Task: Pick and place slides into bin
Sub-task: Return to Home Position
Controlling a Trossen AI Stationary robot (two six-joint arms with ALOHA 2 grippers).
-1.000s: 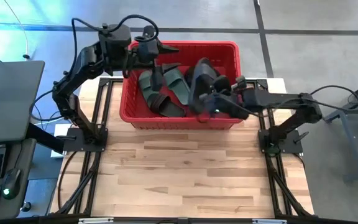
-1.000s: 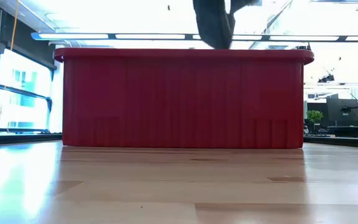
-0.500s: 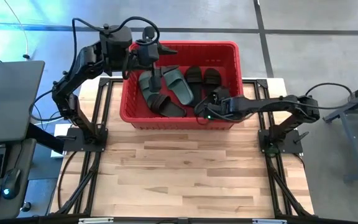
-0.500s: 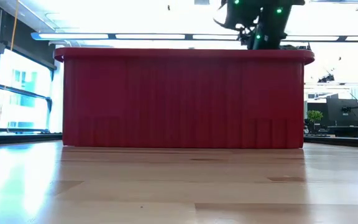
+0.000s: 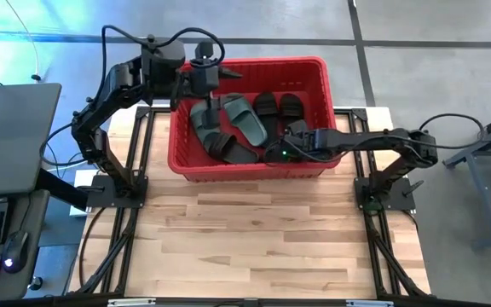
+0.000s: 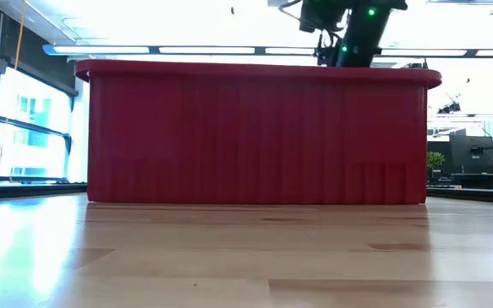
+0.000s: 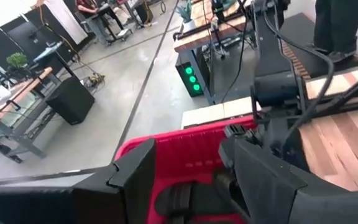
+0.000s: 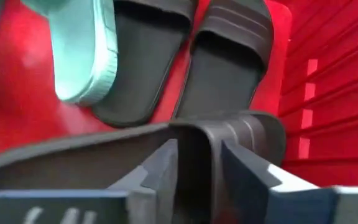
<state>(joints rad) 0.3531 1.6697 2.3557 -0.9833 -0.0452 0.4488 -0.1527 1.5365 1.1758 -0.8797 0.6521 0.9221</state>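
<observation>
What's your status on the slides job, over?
Left gripper open over far-left corner of bin; right gripper low inside bin, front right. Slides in bin, none on table. Nothing in the way.

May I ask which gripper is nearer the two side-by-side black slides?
Right: right gripper is in the bin beside the black slides; left gripper hovers above its far left corner.

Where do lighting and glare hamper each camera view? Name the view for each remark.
Low view: bright ceiling lights backlight the basket, leaving its front shaded; glare washes the table at left. High view: even light, with a pale glare patch on the floor.
</observation>
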